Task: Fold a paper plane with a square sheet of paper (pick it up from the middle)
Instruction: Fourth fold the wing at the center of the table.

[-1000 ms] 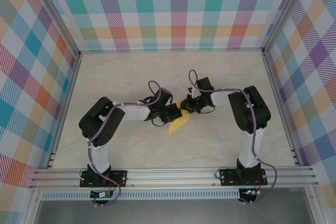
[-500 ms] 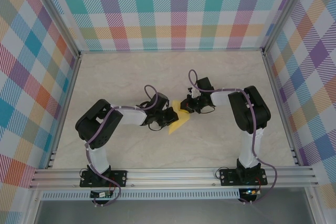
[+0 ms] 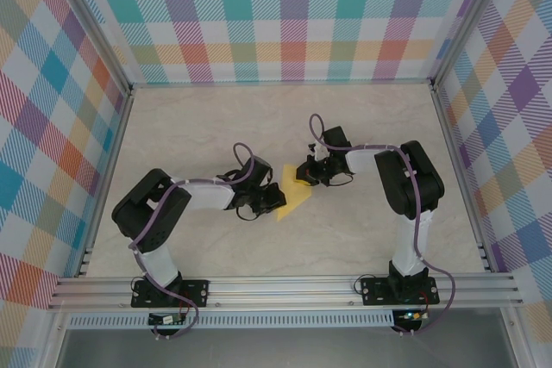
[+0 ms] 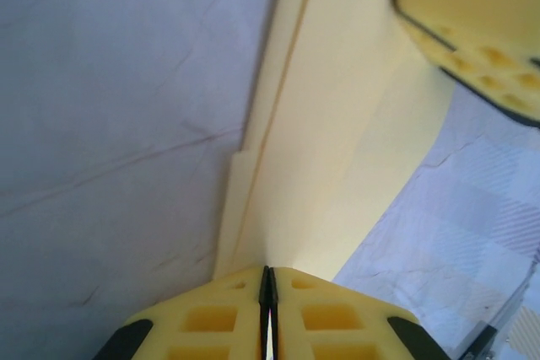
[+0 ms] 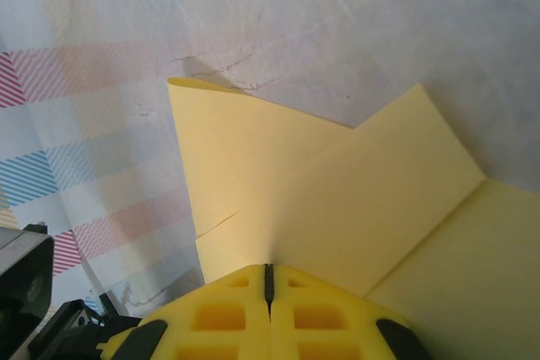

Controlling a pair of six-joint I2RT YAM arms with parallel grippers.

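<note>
Left arm has backed off over the last second: elbow swung out to the left, wrist dropped toward the near edge. left fingers (image 3: 272,199) were crowded next to the right fingers (image 3: 304,180); now there's a clear gap, and more of the paper (image 3: 291,198) shows between them. Right arm hasn't moved.

Grip state:
- Left wrist view: left fingers (image 4: 253,292) pressed together, pressing on the paper (image 4: 337,124) at its near edge. A long fold line runs away from the fingertips.
- Right wrist view: right fingers (image 5: 253,288) also pressed together on the paper (image 5: 337,191), pinching a layered flap with a diagonal crease.

The paper sits mid-tabletop (image 3: 362,230), held by the right pinch, with the left fingertips pressing on it. Can't tell whether it's resting on the surface or slightly lifted.

My read: the left arm is sliding its closed fingertips along the sheet while the right pinch holds it, to straighten or sharpen a fold. It's a folded multi-layer piece, not a pointed dart yet, so roughly mid-task. Risk is pressing too hard, which could tear the thin sheet or slip it out of a pinch.
</note>
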